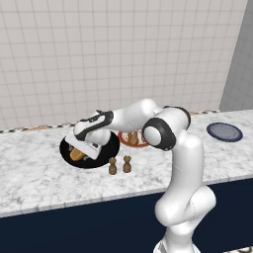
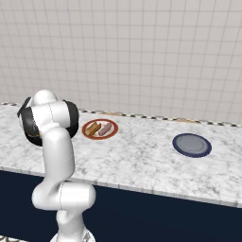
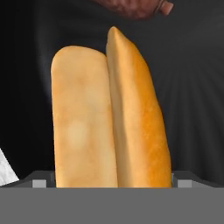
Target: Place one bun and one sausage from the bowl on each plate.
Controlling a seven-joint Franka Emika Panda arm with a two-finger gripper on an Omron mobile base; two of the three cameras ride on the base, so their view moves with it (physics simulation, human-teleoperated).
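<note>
My gripper (image 1: 82, 149) reaches down into the glossy black bowl (image 1: 101, 159) at the left of the counter. It is open, with a golden split bun (image 3: 109, 118) lying between its spread fingertips (image 3: 39, 183). That bun (image 1: 75, 154) still rests on the bowl floor (image 3: 192, 87). The end of a dark sausage (image 3: 135, 6) lies just beyond the bun. The white plate with the red-brown rim (image 2: 113, 133) carries a bun (image 2: 91, 128) and a sausage (image 2: 105, 129). The dark blue plate (image 2: 191, 144) sits bare, far to the right.
Two small brown shakers (image 1: 119, 165) stand on the marble counter just in front of the bowl, near my forearm. The counter's front edge (image 1: 99, 200) runs close below them. A tiled wall backs the counter.
</note>
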